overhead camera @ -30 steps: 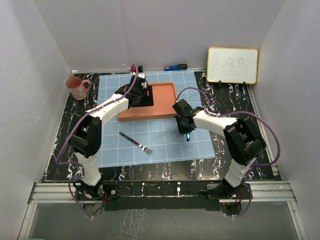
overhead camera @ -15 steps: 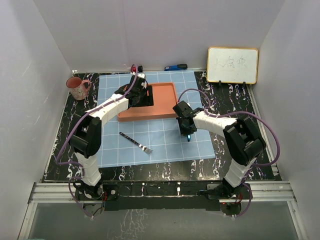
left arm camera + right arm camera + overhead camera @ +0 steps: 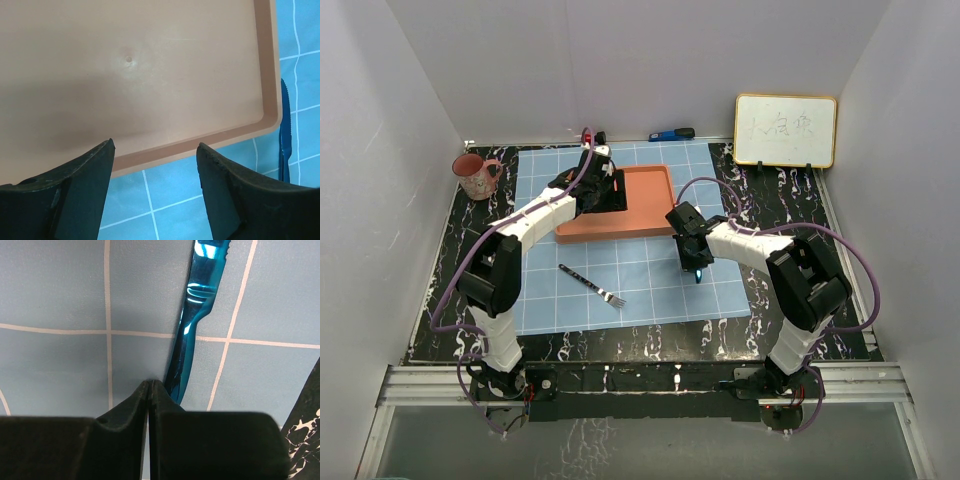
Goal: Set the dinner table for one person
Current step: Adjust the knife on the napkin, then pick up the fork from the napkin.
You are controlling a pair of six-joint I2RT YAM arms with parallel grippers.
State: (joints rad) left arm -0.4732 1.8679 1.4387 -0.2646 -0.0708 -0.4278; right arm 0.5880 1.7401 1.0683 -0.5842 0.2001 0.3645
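Right wrist: right gripper (image 3: pixel 150 382) is sitting closed, blue knife (image 3: pixel 194 322) at one o'clock; left gripper (image 3: pixel 155 145) is gaping over orange tray (image 3: pixel 150 75).

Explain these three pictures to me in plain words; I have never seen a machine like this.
These are two robot arms bolted to the near edge of a black marbled dinner table. The wide picture looks down from above and behind them; the other two come from a camera on each wrist. A blue gridded cloth covers the middle, with an orange tray, a fork and a blue knife on it; a pink mug and a whiteboard stand off the cloth. The left claw hangs open over the tray's edge, holding nothing. The right claw is shut; the knife seems to lie beside its tip, not in its grip.
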